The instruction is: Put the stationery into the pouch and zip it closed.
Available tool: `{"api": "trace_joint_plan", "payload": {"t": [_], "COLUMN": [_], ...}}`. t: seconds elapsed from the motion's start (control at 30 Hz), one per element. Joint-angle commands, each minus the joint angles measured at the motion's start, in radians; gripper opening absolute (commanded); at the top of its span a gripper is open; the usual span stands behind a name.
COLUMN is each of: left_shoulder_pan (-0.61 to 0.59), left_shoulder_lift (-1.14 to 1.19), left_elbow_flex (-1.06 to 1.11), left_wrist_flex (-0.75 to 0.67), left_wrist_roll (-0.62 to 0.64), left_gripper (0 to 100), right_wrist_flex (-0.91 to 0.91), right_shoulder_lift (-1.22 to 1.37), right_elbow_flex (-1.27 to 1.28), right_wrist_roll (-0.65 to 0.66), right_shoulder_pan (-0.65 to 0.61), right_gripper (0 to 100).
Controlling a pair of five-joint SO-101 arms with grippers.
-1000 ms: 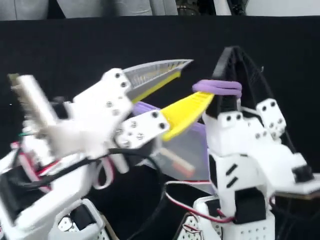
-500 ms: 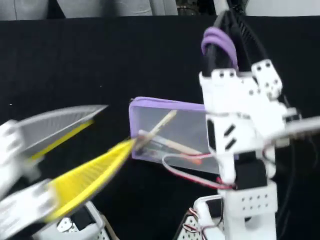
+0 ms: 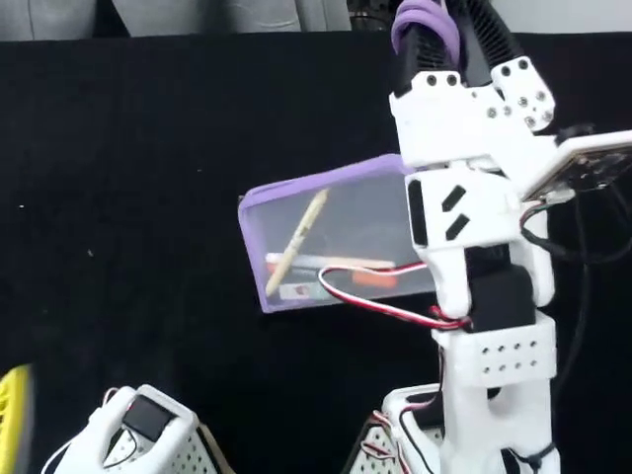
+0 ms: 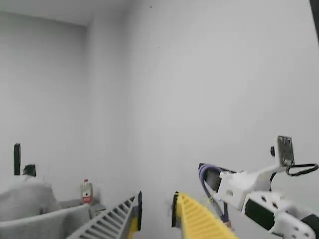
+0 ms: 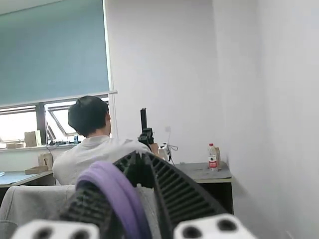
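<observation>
Item: pouch [image 3: 336, 222], clear with purple edging, hanging by its purple strap from the right pincer. It hangs below the right pincer [image 5: 143, 158] and against the upright right arm [image 3: 484, 247], which hides its far end.
Contents: a pencil [image 3: 296, 242] lying slantwise, with other small stationery beneath it.
Open room: bare counter on the pouch's side away from the arm.
Right pincer: raised, clenched, with the pouch's strap looped round its finger.
Left pincer [image 4: 157, 195]: raised, released, fingers slightly apart, facing a white wall [image 4: 224, 74].
Room: a bottle [image 5: 213, 157] on a desk [image 5: 199, 172] beyond the right pincer.
</observation>
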Motion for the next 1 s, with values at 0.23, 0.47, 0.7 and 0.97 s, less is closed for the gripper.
{"api": "trace_joint_plan", "payload": {"t": [0.23, 0.47, 0.7, 0.97], "left_shoulder_pan": [-0.452, -0.862, -1.116, -1.452], "left_shoulder_lift": [-0.049, -0.058, -0.06, -0.058], "left_elbow_flex": [0.573, 0.955, 1.079, 1.351], "left_wrist_flex": [-0.413, -0.568, -0.358, -0.39], "left_wrist_roll": [0.235, 0.483, 0.508, 0.611], "left_gripper": [13, 13, 13, 13], "right_wrist_flex": [0.367, 0.404, 0.425, 0.543], "right_shoulder_lift": [0.012, 0.012, 0.013, 0.013], "right_elbow_flex": [-0.277, -0.286, -0.286, -0.36], "right_wrist_roll": [0.015, 0.017, 0.054, 0.178], "right_shoulder_pan": [-0.012, -0.068, -0.104, -0.241], "right_gripper": [1.1, 1.1, 1.1, 1.1]}}
